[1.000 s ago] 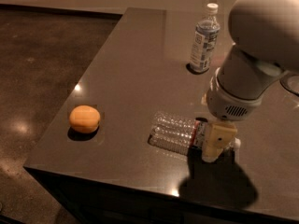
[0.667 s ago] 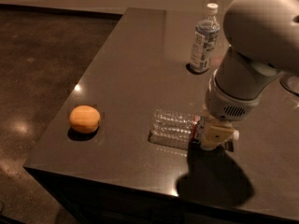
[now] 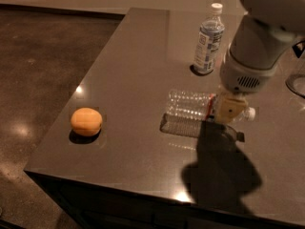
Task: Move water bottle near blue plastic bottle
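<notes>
gripper point(image 3: 228, 111) clamps the sideways water bottle point(image 3: 188, 105) at its red label; blue plastic bottle point(image 3: 208, 42) upright on counter point(image 3: 138, 56), white label unreadable.

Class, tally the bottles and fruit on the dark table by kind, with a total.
Bottles: 2 (water bottle lying, blue plastic bottle upright)
Fruit: 1 (orange)
Total: 3
The pincer is at the water bottle's label.
</notes>
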Motion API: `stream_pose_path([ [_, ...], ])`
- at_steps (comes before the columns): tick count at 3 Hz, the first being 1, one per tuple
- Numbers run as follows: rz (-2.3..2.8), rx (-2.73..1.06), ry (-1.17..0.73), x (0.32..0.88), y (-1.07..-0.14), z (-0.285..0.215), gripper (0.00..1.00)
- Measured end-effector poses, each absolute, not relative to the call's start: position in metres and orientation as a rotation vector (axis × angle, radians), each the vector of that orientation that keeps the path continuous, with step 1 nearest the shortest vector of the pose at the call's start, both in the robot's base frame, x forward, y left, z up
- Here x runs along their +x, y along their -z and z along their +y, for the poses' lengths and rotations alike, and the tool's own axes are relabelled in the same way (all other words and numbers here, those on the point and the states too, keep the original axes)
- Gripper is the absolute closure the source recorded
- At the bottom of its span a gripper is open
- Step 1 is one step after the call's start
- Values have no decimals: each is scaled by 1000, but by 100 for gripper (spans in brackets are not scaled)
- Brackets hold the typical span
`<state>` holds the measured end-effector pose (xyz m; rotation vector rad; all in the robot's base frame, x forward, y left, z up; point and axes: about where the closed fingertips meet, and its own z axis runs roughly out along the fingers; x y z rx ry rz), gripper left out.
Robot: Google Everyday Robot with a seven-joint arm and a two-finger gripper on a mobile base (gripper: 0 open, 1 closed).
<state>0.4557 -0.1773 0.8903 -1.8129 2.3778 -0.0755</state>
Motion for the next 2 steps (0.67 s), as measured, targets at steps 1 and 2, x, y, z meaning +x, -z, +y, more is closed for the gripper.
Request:
stream_pose_path([
  [1,2408,-1751,130,504,-914,-202,100],
  [2,2420,-1686,158,553,-930,-221,100],
])
